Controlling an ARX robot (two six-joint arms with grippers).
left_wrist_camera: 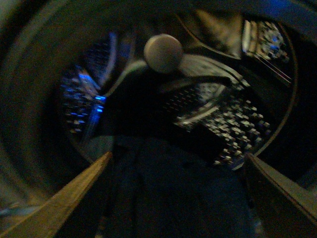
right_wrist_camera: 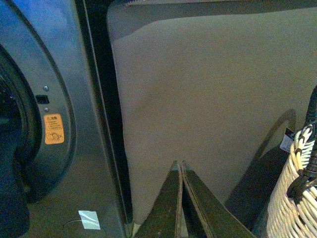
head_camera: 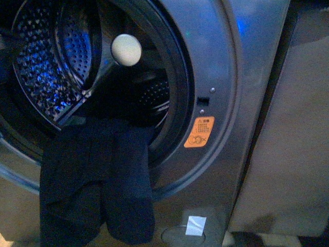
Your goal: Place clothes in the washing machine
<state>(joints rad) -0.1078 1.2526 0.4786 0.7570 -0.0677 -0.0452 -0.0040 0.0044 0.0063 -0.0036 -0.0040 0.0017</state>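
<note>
The dark woven clothes (head_camera: 97,180) are hanging in folds over the washer's (head_camera: 226,62) round rim — left jaws spread wide, right jaws pressed together, empty.

Garment (head_camera: 97,180) draped over lower rim of washing machine (head_camera: 221,67) port, hanging down outside the front. Ball (head_camera: 126,49) inside drum (head_camera: 51,67), above garment. Sticker (head_camera: 199,132) right of port. Panel (right_wrist_camera: 208,99) right of machine; basket (right_wrist_camera: 294,198) further right.

A white woven basket (right_wrist_camera: 292,198) stands beside a beige panel (right_wrist_camera: 208,99)
</note>
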